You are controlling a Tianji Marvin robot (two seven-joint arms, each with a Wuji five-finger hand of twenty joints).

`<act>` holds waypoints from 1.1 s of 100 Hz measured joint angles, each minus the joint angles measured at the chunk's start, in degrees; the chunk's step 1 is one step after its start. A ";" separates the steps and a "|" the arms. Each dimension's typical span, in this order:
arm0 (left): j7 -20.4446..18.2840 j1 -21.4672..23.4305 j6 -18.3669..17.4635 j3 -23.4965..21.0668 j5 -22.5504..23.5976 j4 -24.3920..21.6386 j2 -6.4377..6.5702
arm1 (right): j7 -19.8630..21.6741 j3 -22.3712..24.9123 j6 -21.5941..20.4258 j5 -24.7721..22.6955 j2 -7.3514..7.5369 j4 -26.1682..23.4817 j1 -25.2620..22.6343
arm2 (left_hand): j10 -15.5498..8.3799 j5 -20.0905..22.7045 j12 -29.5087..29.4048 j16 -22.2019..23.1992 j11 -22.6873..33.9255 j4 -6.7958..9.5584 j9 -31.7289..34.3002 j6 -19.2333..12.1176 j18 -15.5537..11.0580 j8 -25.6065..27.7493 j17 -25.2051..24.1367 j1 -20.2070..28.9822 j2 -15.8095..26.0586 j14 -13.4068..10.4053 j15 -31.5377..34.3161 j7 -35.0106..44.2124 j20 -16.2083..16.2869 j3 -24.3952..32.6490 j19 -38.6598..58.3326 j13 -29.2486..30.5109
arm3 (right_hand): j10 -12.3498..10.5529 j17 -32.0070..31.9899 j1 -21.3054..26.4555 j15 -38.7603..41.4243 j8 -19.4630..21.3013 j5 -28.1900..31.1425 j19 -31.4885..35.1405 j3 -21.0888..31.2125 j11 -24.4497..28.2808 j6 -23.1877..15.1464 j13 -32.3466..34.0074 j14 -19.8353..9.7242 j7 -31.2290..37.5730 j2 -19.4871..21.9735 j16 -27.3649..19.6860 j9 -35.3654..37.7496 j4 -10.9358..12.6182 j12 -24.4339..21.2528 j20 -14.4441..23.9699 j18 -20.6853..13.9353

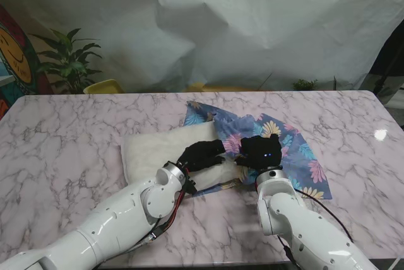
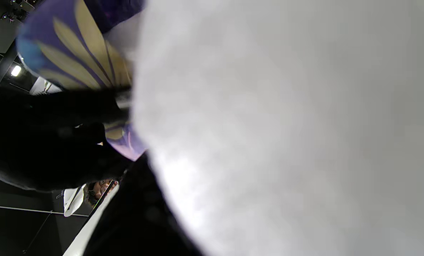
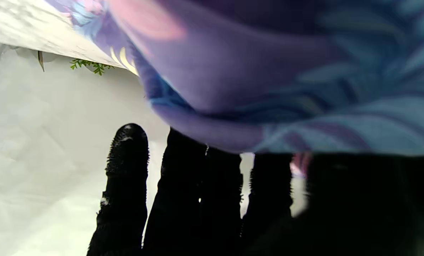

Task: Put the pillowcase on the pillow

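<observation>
Presently, on the marble surface (image 1: 69, 156), listed from the robot's left to its right:

1. Potted plant (image 1: 68, 62), beyond the far left edge of the surface, with a yellow object (image 1: 104, 86) just beside it.

2. Pillow (image 1: 158, 150), white, lying flat near the middle of the surface; its right end meets the pillowcase. In the left wrist view the pillow (image 2: 286, 128) fills most of the picture.

3. Left robot hand (image 1: 201, 154), black-gloved, lying on the pillow's right end at the mouth of the pillowcase. Its fingers (image 2: 55, 106) press against printed cloth and pillow (whether they actually pinch the cloth, I cannot tell).

4. Right robot hand (image 1: 259, 150), black-gloved, resting on the pillowcase just beside the left one. In its wrist view the fingers (image 3: 126, 177) stand extended under a fold of the pillowcase (image 3: 268, 71); grip cannot be told.

5. Pillowcase (image 1: 297, 156), blue-purple floral print, spread flat to the right of the pillow, its near edge rumpled.
</observation>
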 measured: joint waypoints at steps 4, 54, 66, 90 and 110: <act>-0.12 0.00 -0.03 0.00 -0.02 -0.01 0.00 | -3.22 0.61 -0.46 3.32 -0.77 0.60 -0.03 | 0.00 -0.01 -0.01 0.00 0.00 0.01 0.00 0.00 0.00 0.00 0.00 0.00 0.00 0.00 0.00 0.00 0.00 0.00 0.00 0.00 | -0.27 2.15 -3.29 1.55 -1.71 2.45 1.75 17.87 0.05 -1.81 2.77 -0.44 2.87 -6.04 1.51 3.54 -1.64 0.75 0.37 0.04; 0.98 -0.29 2.90 0.70 -0.05 -0.41 -0.45 | -10.81 2.99 -3.81 7.07 -3.92 -8.61 -3.10 | 0.00 -0.48 -0.01 0.00 0.00 0.11 0.00 0.00 0.00 0.10 0.00 0.01 0.43 0.00 0.00 0.00 0.00 -0.01 0.00 0.00 | 2.38 10.46 -14.16 23.94 -1.86 4.39 4.60 57.46 2.86 -0.86 7.20 -3.41 4.02 -16.97 8.54 7.66 -11.41 4.33 1.17 -1.01; 1.91 -0.38 2.82 0.75 -0.52 -0.13 -1.08 | -7.45 1.54 -3.99 7.63 -4.14 -8.76 -1.96 | 0.48 -1.59 -0.01 -0.33 0.16 1.00 -1.42 0.00 -0.01 0.14 -1.47 0.10 1.19 0.27 0.00 0.00 0.00 -0.05 -0.45 -1.64 | 2.80 11.01 -14.15 25.25 -1.75 4.39 4.60 57.47 3.16 -0.71 7.20 -3.88 4.02 -16.97 8.59 7.63 -11.41 4.34 0.79 -1.02; -6.58 0.83 2.57 -1.67 2.58 -6.89 1.91 | -6.10 0.96 -4.01 12.41 -5.02 -4.23 1.20 | 4.76 -6.99 -11.37 -10.57 -14.60 7.91 -19.04 4.37 0.81 -10.22 -18.49 1.44 8.20 3.75 -12.10 -12.69 -2.38 -13.14 -17.05 -20.16 | 2.98 11.20 -14.13 26.60 -1.56 4.39 4.60 57.55 3.26 -0.69 7.21 -4.02 4.44 -16.95 8.62 7.61 -11.41 4.34 0.74 -1.05; -12.47 2.42 6.76 -5.32 14.58 -15.54 7.33 | -6.04 1.69 -2.94 13.83 -5.39 -2.66 1.77 | 8.64 -11.91 -25.99 -26.53 -29.10 8.67 -39.69 7.12 6.02 -18.41 -37.48 -16.90 10.86 10.74 -41.20 -39.07 -8.08 -15.00 -45.64 -42.22 | 3.01 11.25 -14.13 26.70 -1.49 4.39 4.60 57.90 3.62 -0.28 7.22 -4.16 4.47 -16.95 8.63 7.58 -11.46 4.35 0.73 -1.05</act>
